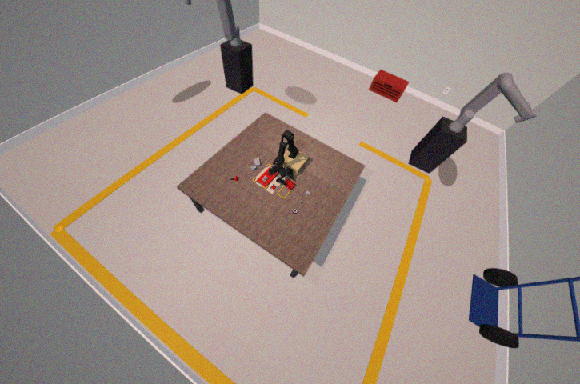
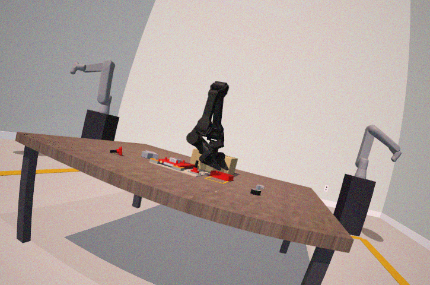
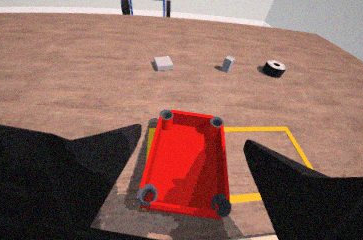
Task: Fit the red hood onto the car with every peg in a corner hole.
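Observation:
The red hood (image 1: 290, 184) (image 2: 221, 175) (image 3: 181, 160) lies on the table, overlapping one side of a yellow outline. In the wrist view its hollow side with the four corner bosses faces up toward the camera. My gripper (image 2: 223, 167) (image 3: 193, 137) is open and empty, just above the hood. In the wrist view one finger is on each side of the hood, with a wider gap on the right. The red chassis (image 1: 267, 181) (image 2: 185, 165) sits in its jig beside the hood, with the grey engine block (image 1: 265, 178) (image 2: 175, 160) on it. The pegs are too small to make out.
A small red part with a black top (image 2: 195, 169) stands between chassis and hood. A beige block (image 1: 300, 163) (image 2: 233, 165) stands behind the hood. Grey blocks (image 2: 149, 154) lie beyond the chassis. A white block (image 3: 163, 63), a grey block (image 3: 228, 63) and a black wheel (image 3: 274, 68) lie beyond the hood.

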Controlling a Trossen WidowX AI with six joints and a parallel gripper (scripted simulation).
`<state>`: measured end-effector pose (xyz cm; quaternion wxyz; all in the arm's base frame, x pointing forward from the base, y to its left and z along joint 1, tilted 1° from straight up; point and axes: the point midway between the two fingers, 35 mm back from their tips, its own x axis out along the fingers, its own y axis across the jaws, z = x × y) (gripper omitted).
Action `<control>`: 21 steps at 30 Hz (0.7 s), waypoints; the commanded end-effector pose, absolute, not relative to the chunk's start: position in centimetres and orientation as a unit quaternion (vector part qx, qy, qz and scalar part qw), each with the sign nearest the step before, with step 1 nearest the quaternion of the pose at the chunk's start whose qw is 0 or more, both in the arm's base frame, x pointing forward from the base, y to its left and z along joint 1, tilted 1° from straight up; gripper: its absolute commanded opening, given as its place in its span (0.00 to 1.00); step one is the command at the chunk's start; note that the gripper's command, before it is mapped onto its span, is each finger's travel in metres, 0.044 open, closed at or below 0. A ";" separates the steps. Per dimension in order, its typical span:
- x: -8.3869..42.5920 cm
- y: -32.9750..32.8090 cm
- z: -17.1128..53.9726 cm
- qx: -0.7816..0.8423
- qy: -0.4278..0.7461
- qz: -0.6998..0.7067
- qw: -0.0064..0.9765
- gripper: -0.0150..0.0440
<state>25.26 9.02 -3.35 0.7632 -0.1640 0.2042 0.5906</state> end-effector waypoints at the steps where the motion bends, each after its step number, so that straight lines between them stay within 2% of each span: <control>1: 25.2 9.1 -3.6 -0.162 0.204 0.591 0.764 1.00; 21: 25.2 9.1 -4.7 -0.162 0.204 0.591 0.764 1.00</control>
